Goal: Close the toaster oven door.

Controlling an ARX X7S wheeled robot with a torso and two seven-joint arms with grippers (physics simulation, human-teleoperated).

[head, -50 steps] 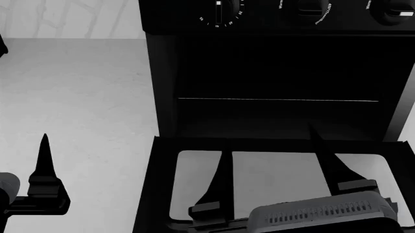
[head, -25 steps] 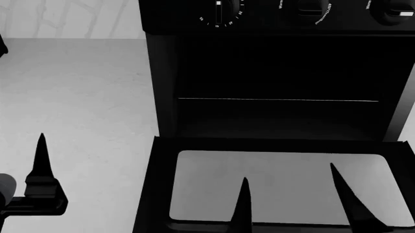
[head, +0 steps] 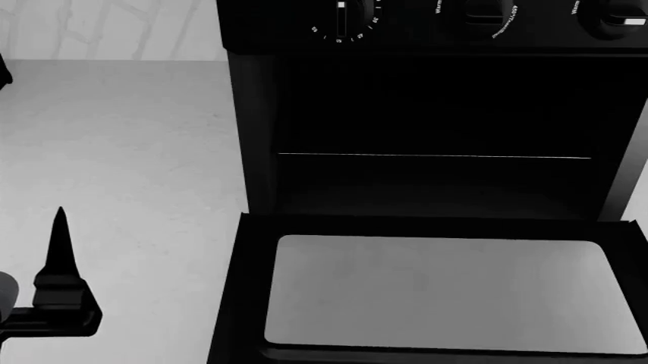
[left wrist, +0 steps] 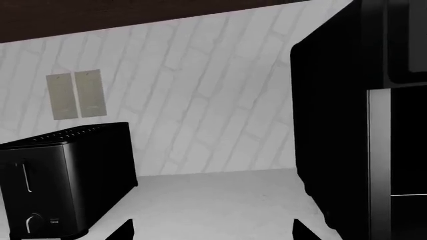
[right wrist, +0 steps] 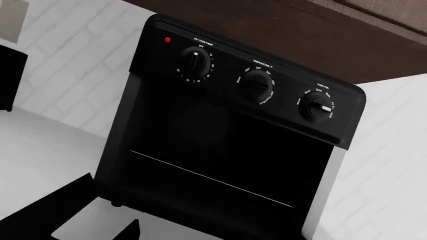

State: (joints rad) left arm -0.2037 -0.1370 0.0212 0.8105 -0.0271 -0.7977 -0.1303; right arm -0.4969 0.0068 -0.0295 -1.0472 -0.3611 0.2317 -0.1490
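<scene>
Overhead — dial (right wrist: 195,64) at "OFF"

Matt black toaster oven (head: 435,114), smooth countertop (head: 121,152)

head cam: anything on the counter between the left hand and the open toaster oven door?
Nothing. In the head view only bare pale counter separates the left hand from the toaster oven door, which lies flat open in front of the toaster oven.

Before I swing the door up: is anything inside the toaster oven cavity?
The toaster oven cavity shows only a thin wire rack across it; nothing visible sits on it. The interior is very dark, so the back and floor cannot be checked. The toaster oven door lies open, flat.
</scene>
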